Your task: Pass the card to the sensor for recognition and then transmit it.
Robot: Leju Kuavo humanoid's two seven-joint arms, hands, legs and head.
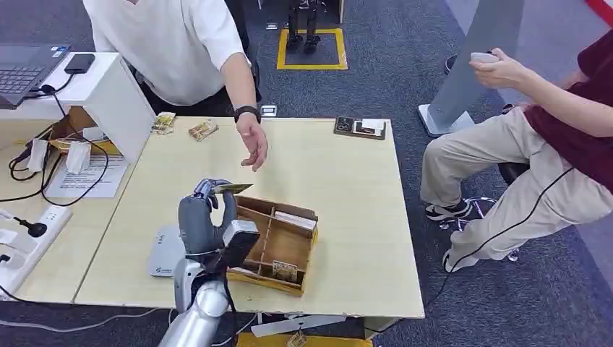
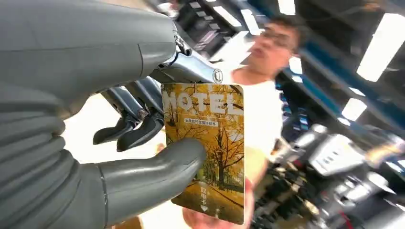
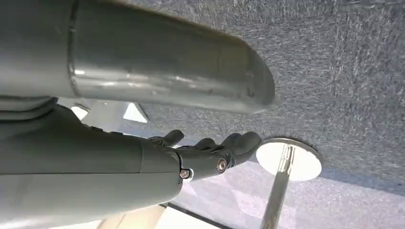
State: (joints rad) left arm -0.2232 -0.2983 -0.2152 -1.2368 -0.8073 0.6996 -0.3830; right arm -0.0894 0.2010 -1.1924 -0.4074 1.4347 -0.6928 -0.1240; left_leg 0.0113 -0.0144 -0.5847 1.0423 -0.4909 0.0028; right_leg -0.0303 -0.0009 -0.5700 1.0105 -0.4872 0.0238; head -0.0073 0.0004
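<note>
My left hand is raised over the light wooden table and pinches a yellow hotel card between thumb and fingers. In the left wrist view the card shows an autumn tree picture, with the thumb pressed on its face. A person in a white shirt reaches an open hand toward the card, a short way beyond it. The white flat sensor lies on the table below my hand. My right hand hangs over grey carpet with its fingers extended, holding nothing.
A wooden divided box with cards stands just right of my left hand. Loose cards and a dark tray lie at the table's far edge. A laptop and power strip are at left. A seated person is at right.
</note>
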